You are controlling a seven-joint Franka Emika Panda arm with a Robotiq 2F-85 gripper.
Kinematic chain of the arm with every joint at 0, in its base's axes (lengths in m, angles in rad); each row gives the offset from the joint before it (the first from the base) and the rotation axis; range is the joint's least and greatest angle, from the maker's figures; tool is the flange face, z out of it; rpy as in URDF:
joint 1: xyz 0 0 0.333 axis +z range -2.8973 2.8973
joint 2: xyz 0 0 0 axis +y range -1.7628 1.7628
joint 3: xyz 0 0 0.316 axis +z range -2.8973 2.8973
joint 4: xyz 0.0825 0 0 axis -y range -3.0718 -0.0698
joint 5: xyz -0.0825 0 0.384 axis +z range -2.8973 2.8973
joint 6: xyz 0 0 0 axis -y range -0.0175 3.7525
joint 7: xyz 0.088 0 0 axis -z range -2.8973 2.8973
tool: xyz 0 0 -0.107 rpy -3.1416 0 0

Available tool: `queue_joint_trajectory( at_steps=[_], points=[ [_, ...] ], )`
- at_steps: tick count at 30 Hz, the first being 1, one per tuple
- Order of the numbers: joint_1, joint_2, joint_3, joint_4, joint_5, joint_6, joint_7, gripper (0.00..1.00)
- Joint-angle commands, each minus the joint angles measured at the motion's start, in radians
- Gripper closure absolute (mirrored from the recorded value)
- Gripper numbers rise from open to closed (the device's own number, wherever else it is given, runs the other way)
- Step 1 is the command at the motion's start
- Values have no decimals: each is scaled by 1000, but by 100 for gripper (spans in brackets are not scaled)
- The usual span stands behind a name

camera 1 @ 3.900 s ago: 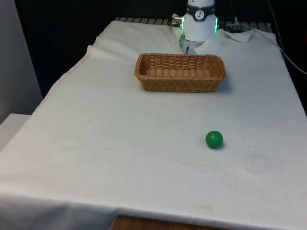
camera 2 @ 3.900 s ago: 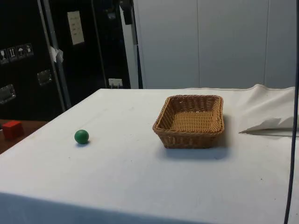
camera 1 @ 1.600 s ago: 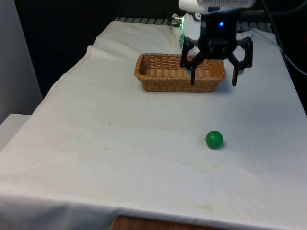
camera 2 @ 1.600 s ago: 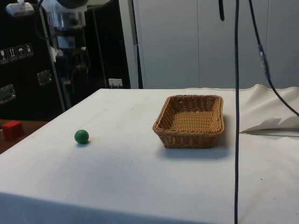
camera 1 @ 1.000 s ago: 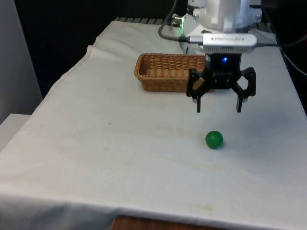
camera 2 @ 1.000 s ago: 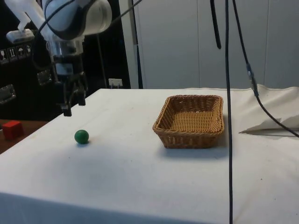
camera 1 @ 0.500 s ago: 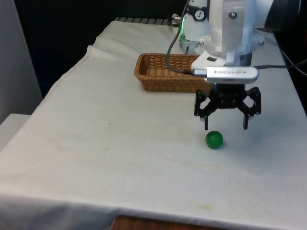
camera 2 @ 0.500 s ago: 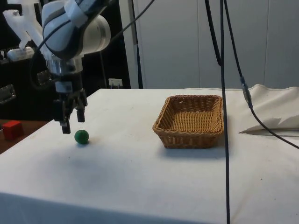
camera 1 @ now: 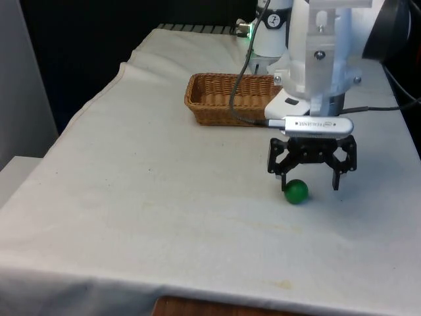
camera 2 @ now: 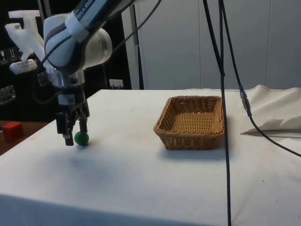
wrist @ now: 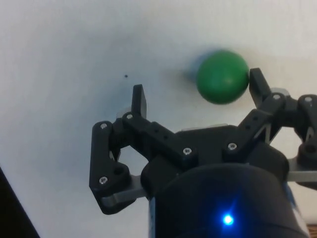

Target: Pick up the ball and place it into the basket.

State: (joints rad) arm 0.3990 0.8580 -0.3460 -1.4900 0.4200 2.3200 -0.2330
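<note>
I'm low over the cloth with my gripper (camera 1: 308,178) spread wide and holding nothing, the green ball (camera 1: 296,191) resting on the table near one finger (wrist: 258,85) rather than centred between them. This is the reach-to-grasp step, so I judge I need to shift sideways to centre it, then close. It's round, so no long axis; the basket (camera 1: 223,99) sits well apart, farther back.

basket (camera 1: 217,99) | far corner hidden by arm | front view
</note>
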Motion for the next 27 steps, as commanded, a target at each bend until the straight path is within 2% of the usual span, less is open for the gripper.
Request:
queue_joint_trajectory(
  at_steps=[1, 9, 27],
  points=[
    [-6, 11, 3, 15, 2, -1, -7, 0],
    [-1, 22, -8, 27, 0, -1, -18, 0],
    [-1, 44, -15, 30, -1, 0, -64, 0]
  ],
)
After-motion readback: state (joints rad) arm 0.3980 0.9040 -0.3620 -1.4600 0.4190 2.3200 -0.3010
